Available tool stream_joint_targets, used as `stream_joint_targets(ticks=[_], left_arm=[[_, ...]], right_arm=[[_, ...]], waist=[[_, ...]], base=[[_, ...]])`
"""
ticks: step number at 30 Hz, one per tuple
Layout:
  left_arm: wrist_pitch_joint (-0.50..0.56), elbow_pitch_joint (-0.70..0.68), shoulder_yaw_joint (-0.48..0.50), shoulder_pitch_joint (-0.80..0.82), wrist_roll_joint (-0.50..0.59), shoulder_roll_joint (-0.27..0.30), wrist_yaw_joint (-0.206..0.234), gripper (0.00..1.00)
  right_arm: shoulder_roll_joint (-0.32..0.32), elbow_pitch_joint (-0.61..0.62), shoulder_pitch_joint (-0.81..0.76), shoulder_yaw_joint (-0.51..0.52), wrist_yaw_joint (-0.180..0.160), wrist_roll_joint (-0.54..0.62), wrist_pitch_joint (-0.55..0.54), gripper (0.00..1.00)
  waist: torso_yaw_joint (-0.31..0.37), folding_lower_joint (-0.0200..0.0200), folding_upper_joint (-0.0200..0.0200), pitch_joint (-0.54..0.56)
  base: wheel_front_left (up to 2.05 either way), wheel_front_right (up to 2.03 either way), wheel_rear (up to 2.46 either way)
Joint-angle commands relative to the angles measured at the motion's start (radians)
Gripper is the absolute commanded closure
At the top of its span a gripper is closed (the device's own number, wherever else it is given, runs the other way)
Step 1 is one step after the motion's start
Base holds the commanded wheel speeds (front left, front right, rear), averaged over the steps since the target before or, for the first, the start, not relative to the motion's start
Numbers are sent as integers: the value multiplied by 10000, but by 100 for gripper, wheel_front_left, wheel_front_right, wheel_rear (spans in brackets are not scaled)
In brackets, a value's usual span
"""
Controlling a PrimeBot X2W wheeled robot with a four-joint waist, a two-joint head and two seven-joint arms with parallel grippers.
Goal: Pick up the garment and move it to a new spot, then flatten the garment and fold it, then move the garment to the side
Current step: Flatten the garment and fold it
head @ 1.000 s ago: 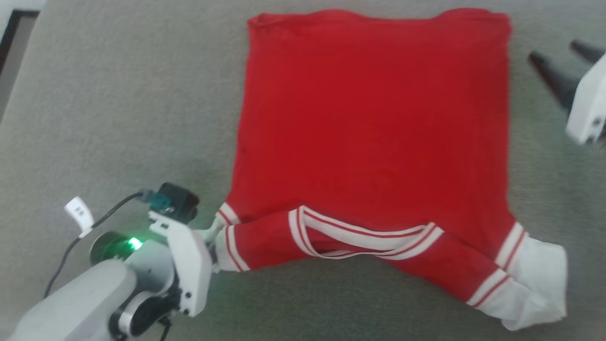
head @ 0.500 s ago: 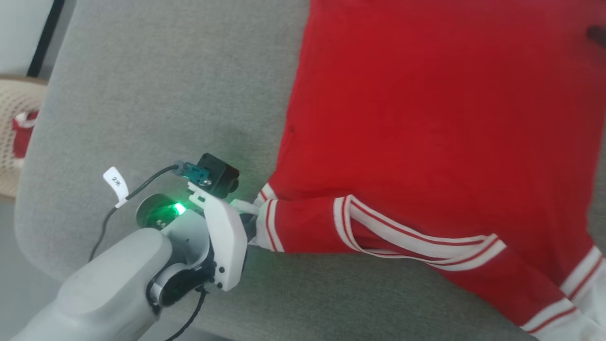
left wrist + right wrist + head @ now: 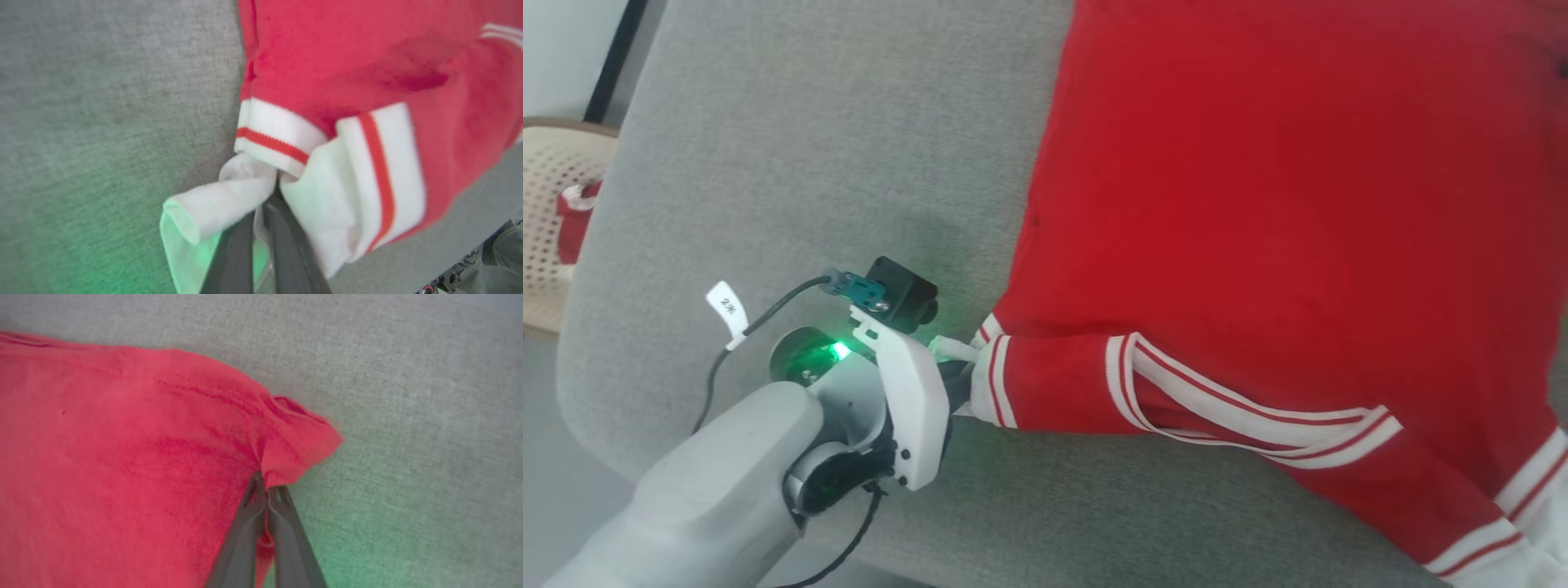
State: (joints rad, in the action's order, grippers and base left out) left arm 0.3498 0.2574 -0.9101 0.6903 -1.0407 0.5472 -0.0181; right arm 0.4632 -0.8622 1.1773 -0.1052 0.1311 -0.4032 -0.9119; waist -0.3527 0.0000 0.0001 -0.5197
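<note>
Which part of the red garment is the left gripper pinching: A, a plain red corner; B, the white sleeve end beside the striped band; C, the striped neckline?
B: the left gripper has its jaws shut on white fabric of the garment just past a red-striped band, per the left wrist view.

Grey fabric surface (image 3: pixel 768 122); cream perforated basket (image 3: pixel 547 188) left; pale floor (image 3: pixel 543 490).

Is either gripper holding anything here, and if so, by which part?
Both hold the garment. The left gripper is shut on the white sleeve end beyond a striped band; the right gripper is shut on a red corner of the body.
</note>
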Motion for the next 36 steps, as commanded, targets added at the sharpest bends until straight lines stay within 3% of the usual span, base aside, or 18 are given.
stream_joint_targets(ticks=[1,13,19,22,28,36], left_arm=[[11,783,-62,-33,138,-28,415,100],[2,417,383,-263,-28,964,868,100],[77,23,531,-529,-154,1416,1103,100],[148,-337,577,-808,-238,1767,1268,100],[235,-808,613,-1027,-345,2027,1466,100],[230,-1073,594,-1158,-373,2095,1577,100]], right_arm=[[-69,-117,-589,-214,-7,-116,-249,100],[474,3528,-2143,-1964,-7,-1991,-493,100],[865,5323,-3465,-2204,-7,-2680,-682,100],[938,6766,-4772,-1919,-5,-2967,-741,100],[805,8387,-6917,-1135,-5,-3218,-1045,100],[139,9109,-9402,-325,-4,-2759,-981,100]], waist=[[190,0,-1,143],[1580,0,-1,1053],[2181,0,-1,1411],[2582,0,-1,1625],[2875,0,-1,1780],[2948,0,-1,1738]], base=[[0,0,0],[0,0,0],[0,0,0],[0,0,0],[0,0,0],[0,0,0]])
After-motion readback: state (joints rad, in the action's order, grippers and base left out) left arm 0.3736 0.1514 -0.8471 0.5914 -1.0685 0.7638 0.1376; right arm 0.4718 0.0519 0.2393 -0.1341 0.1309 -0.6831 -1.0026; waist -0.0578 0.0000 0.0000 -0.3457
